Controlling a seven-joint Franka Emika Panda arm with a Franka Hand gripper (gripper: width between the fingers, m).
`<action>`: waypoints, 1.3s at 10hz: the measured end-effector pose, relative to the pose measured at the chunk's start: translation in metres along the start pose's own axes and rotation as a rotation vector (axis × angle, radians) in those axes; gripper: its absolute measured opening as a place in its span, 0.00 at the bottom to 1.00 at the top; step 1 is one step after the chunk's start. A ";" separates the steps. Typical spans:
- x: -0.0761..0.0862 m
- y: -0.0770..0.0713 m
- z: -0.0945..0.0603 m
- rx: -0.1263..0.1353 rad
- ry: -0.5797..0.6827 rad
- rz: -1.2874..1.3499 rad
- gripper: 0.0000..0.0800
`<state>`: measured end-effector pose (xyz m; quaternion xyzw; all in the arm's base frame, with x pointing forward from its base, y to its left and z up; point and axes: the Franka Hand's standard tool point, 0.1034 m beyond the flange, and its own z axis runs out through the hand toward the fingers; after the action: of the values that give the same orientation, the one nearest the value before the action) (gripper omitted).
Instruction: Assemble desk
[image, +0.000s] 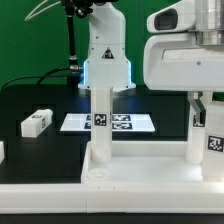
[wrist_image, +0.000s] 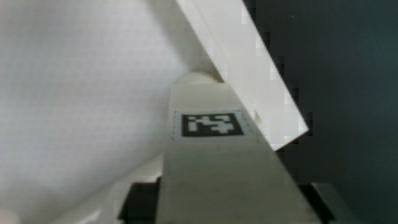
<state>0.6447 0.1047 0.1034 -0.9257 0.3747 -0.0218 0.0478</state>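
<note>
The white tabletop (image: 130, 185) lies in the foreground with its rim up. One white leg (image: 101, 120) stands upright in a socket toward the exterior view's left. A second tagged leg (image: 211, 140) stands upright at the exterior view's right, with my gripper (image: 204, 115) coming down over its top. In the wrist view this leg (wrist_image: 214, 125) runs between my dark fingers (wrist_image: 143, 200), which sit against its sides, and its far end meets the tabletop (wrist_image: 71, 100) by the raised rim (wrist_image: 240, 60). My gripper (wrist_image: 231, 205) is shut on this leg.
A loose white leg (image: 37, 122) lies on the black table at the exterior view's left, and another white piece (image: 2, 150) shows at the left edge. The marker board (image: 108, 123) lies behind the tabletop. The arm's base (image: 105, 60) stands at the back.
</note>
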 end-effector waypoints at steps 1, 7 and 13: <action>0.000 0.000 0.000 -0.001 0.001 0.130 0.37; -0.005 -0.008 0.001 0.071 -0.027 1.078 0.37; -0.006 -0.010 0.001 0.074 -0.007 0.727 0.77</action>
<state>0.6474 0.1156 0.1035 -0.7298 0.6780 -0.0136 0.0871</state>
